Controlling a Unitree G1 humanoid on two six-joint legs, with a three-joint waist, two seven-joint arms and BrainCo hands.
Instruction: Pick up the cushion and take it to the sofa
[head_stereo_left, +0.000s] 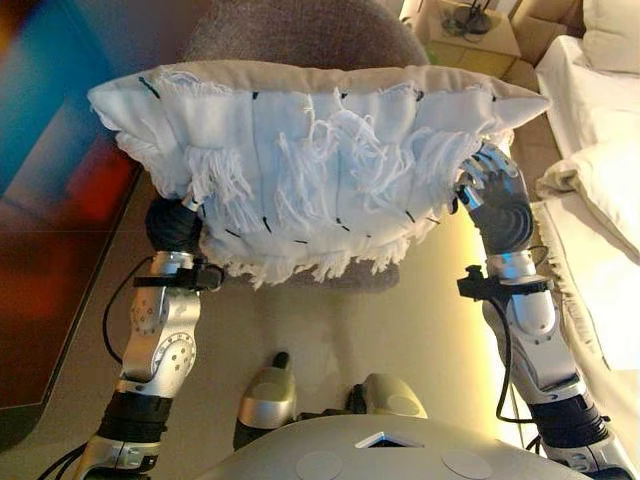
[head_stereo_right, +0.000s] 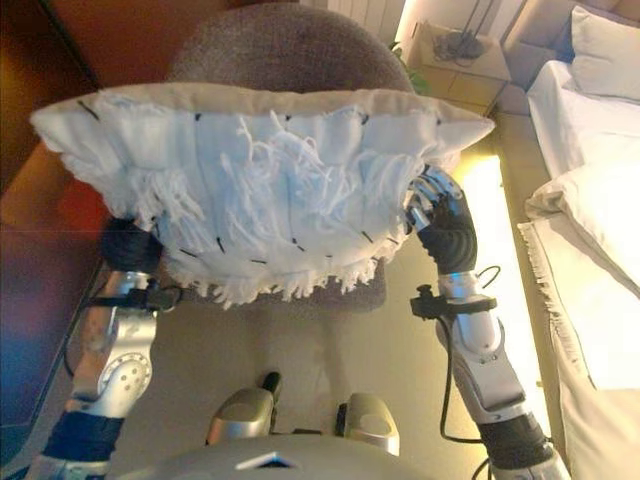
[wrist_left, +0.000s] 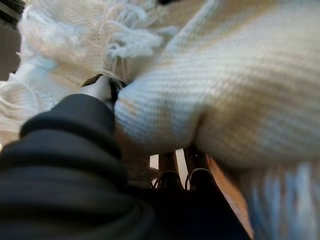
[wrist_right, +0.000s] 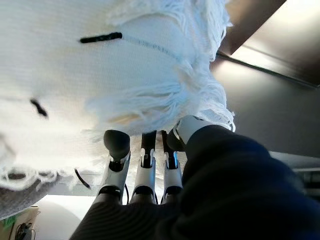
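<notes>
Overhead, the robot is carrying the cushion (head_stereo_left: 310, 170) clear of the grey armchair (head_stereo_right: 280, 45), pinning it between both hands at chest height. Its right hand (head_stereo_left: 492, 195) is pressing against the cushion's right end, fingers (wrist_right: 116, 145) bent and curled into the fabric by the white fringe. Its left hand (head_stereo_left: 172, 225) is tucking under the opposite end; the wrist view shows a thumb tip against the knit, and those fingers are partly closed. The cushion is bulging and sagging between the palms, which suggests a light, soft, easily squashed load with loose tassels that could snag or slip. Squeezing inward at the two ends, on the firm woven body rather than the fringe, looks like the safest hold. White bedding (head_stereo_left: 600, 180) is lying off to the robot's right; the sofa is not clearly showing in these views.
</notes>
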